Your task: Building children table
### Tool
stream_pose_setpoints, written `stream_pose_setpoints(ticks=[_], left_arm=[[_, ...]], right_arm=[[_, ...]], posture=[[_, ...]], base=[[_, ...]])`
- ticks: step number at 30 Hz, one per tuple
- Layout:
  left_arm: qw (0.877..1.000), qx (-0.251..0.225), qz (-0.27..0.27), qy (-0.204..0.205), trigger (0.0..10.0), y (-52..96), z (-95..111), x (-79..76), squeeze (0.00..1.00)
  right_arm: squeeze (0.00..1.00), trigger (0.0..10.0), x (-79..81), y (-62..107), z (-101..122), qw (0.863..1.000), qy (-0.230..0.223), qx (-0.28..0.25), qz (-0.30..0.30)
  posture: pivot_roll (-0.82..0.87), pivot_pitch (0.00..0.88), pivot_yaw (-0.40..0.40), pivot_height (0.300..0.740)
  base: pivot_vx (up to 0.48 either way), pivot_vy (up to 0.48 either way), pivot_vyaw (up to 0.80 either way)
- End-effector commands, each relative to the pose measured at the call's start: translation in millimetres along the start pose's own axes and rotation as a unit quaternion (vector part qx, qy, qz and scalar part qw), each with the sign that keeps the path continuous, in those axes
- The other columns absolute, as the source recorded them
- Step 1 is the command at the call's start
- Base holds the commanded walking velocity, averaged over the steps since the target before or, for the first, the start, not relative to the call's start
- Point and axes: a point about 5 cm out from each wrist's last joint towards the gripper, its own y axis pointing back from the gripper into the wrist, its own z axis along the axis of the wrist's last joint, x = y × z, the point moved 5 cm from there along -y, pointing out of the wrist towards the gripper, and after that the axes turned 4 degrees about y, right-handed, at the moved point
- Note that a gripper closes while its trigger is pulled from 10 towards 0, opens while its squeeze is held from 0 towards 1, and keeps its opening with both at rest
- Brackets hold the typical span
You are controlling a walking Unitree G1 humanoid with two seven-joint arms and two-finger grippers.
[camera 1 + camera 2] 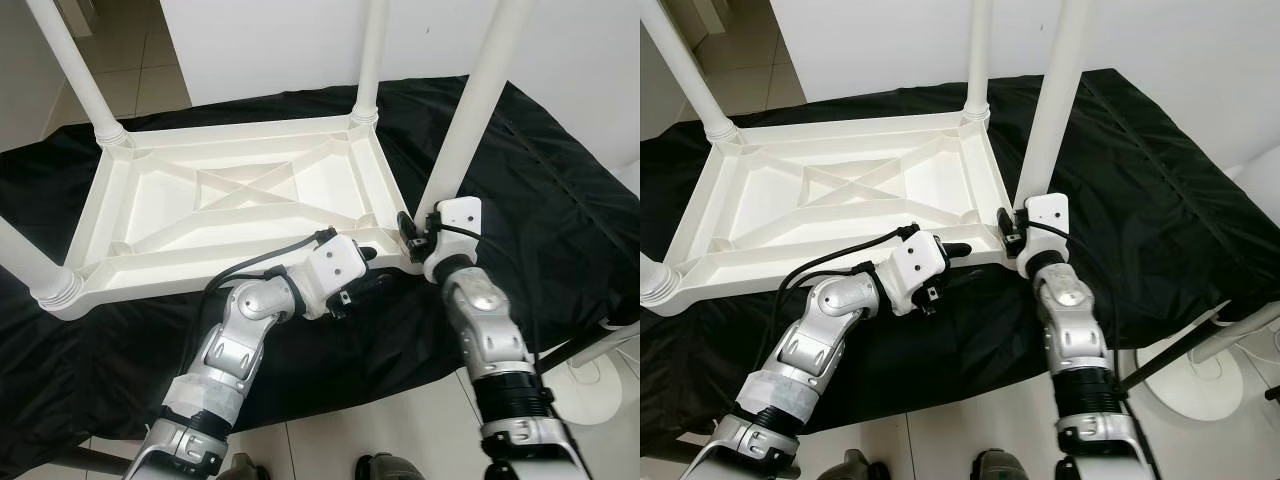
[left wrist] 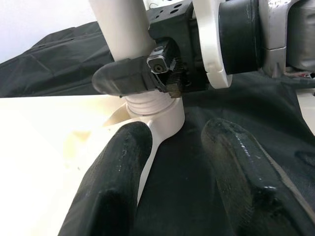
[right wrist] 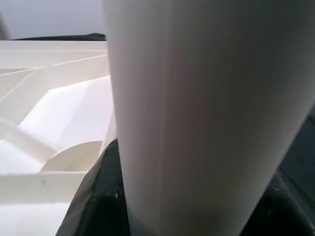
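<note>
Across a black cloth (image 1: 560, 190) spread over a table lies the white plastic table top (image 1: 240, 200), upside down so its ribbed underside and corner sockets face up. Four white legs rise from the corners; the nearest on the robot's right, the near-right leg (image 1: 470, 120), is the one being worked. The right gripper (image 1: 412, 232) clasps this leg just above its threaded base, fingers closed around it, probably to seat or twist it into the socket. The left gripper (image 1: 372, 262) sits just beside the same corner at the table's edge, its two fingers (image 2: 113, 187) spread apart and holding nothing, seemingly placed to steady the frame while the leg is fixed.
</note>
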Motion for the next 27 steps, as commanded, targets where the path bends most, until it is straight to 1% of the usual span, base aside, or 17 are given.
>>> stream_pose_setpoints(ticks=[1, 2, 4, 6, 7, 8, 9, 11, 15, 16, 17, 18, 23, 24, 25, 27], left_arm=[[0.999, 0.004, 0.054, -0.003, 10.0, 2.0, -1, 9.5, 0.0], [0.999, 0.004, 0.054, -0.002, 10.0, 1.7, -1, 9.0, 0.0], [0.999, 0.003, 0.054, -0.002, 10.0, 1.5, -1, 8.7, 0.0], [0.999, 0.003, 0.053, -0.003, 10.0, 1.2, -1, 7.9, 0.0], [0.999, 0.003, 0.053, -0.003, 10.0, 1.2, -1, 7.9, 0.0], [0.999, 0.003, 0.053, -0.003, 10.0, 1.1, -1, 7.6, 0.0], [0.999, 0.003, 0.053, -0.003, 10.0, 1.1, -1, 7.6, 0.0], [0.999, 0.003, 0.052, -0.003, 10.0, 1.2, -1, 7.0, 0.0], [0.999, 0.003, 0.051, -0.003, 10.0, 1.2, -2, 6.4, 0.0], [0.999, 0.003, 0.051, -0.002, 10.0, 1.0, -2, 6.4, 0.0], [0.999, 0.003, 0.051, -0.002, 10.0, 1.0, -2, 6.4, 0.0], [0.999, 0.003, 0.051, -0.003, 10.0, 0.8, -2, 6.3, 0.0], [0.999, 0.003, 0.052, -0.002, 10.0, 0.8, -2, 6.1, 0.0], [0.999, 0.003, 0.053, -0.002, 10.0, 1.1, -2, 6.5, 0.0], [0.999, 0.003, 0.053, -0.002, 10.0, 1.1, -2, 6.5, 0.0], [0.999, 0.003, 0.054, -0.002, 10.0, 1.7, -2, 7.3, 0.0]], right_arm=[[0.0, 10.0, -4.1, 4.0, -9, 0.999, -0.002, 0.02, -0.032], [0.0, 10.0, 2.1, 6.5, -8, 0.998, -0.007, 0.022, -0.057], [0.0, 10.0, 6.1, 7.4, -8, 0.997, -0.01, 0.024, -0.071], [0.0, 10.0, 14.1, 7.7, -3, 0.997, -0.029, 0.015, -0.07], [0.0, 10.0, 14.1, 7.7, -3, 0.997, -0.029, 0.015, -0.07], [0.0, 10.0, 19.7, 7.9, 2, 0.998, -0.036, 0.006, -0.06], [0.0, 10.0, 19.7, 7.9, 2, 0.998, -0.036, 0.006, -0.06], [0.0, 10.0, 25.7, 9.1, 7, 0.998, -0.039, -0.003, -0.047], [0.0, 10.0, 24.6, 11.0, 8, 0.998, -0.038, -0.004, -0.048], [0.39, 10.0, 22.3, 12.2, 8, 0.998, -0.036, -0.003, -0.051], [0.39, 10.0, 22.3, 12.2, 8, 0.998, -0.036, -0.003, -0.051], [1.0, 10.0, 20.3, 14.1, 8, 0.998, -0.039, -0.005, -0.051], [1.0, 10.0, 16.5, 18.1, 8, 0.998, -0.042, -0.012, -0.041], [1.0, 10.0, 12.0, 21.3, 7, 0.999, -0.037, -0.016, -0.032], [1.0, 10.0, 12.0, 21.3, 7, 0.999, -0.037, -0.016, -0.032], [1.0, 10.0, 6.3, 26.2, 4, 0.999, -0.027, -0.018, -0.012]], posture=[[-0.13, 0.078, 0.045, 0.74], [-0.13, 0.075, 0.043, 0.74], [-0.13, 0.075, 0.043, 0.74], [-0.13, 0.072, 0.043, 0.74], [-0.13, 0.072, 0.043, 0.74], [-0.13, 0.07, 0.043, 0.74], [-0.13, 0.07, 0.043, 0.74], [-0.13, 0.07, 0.043, 0.74], [-0.13, 0.068, 0.042, 0.74], [-0.13, 0.068, 0.041, 0.74], [-0.13, 0.068, 0.041, 0.74], [-0.13, 0.068, 0.04, 0.74], [-0.13, 0.067, 0.036, 0.74], [-0.13, 0.067, 0.035, 0.74], [-0.13, 0.067, 0.035, 0.74], [-0.13, 0.068, 0.033, 0.74]], base=[[0.0, 0.0, 0.0], [0.0, 0.0, 0.0], [0.0, 0.0, 0.0], [0.0, 0.0, 0.0], [0.0, 0.0, 0.0], [0.0, 0.0, 0.0], [0.0, 0.0, 0.0], [0.0, 0.0, 0.0], [0.0, 0.0, 0.0], [0.0, 0.0, 0.0], [0.0, 0.0, 0.0], [0.0, 0.0, 0.0], [0.0, 0.0, 0.0], [0.0, 0.0, 0.0], [0.0, 0.0, 0.0], [0.0, 0.0, 0.0]])
